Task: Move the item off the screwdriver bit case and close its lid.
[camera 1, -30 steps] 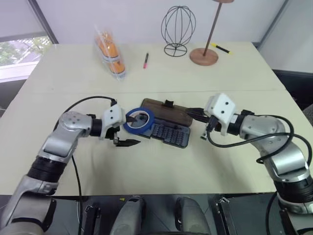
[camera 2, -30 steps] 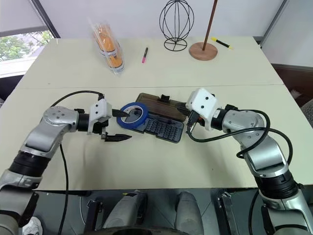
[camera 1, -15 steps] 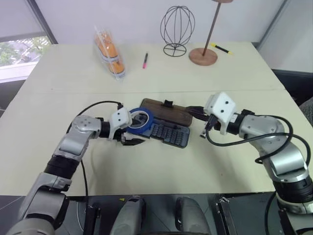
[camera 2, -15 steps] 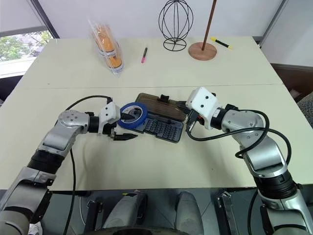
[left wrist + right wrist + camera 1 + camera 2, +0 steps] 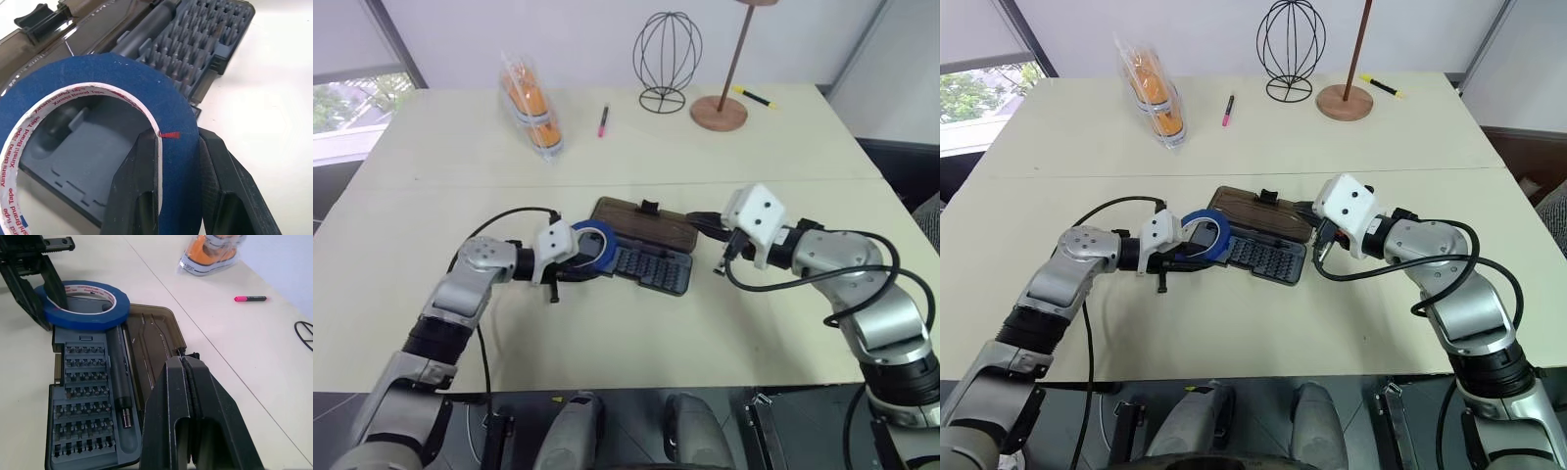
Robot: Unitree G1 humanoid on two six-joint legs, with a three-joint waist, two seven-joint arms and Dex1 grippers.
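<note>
Pinching blue tape roll (image 5: 105, 98) wall between left gripper (image 5: 178, 161) fingers, one inside ring, one outside, for lifting off open bit case (image 5: 651, 266). Keeping right gripper (image 5: 188, 382) fingers closed, empty, near lid (image 5: 636, 220).

Bare tabletop (image 5: 636, 333) is lying open in front of the screwdriver bit case (image 5: 651, 266), giving either arm a clear pass. The blue tape roll (image 5: 592, 245) and the left pincer (image 5: 178, 161) clamped across its wall are crowding the case's left end. The lid (image 5: 646, 223) is lying flat behind, with the right pincer (image 5: 188, 382), fingers together, hovering just beside it. A bagged orange stack (image 5: 530, 103), pink marker (image 5: 604, 119), wire globe (image 5: 668, 54) and lamp base (image 5: 721, 113) are lining the far edge, well apart.
</note>
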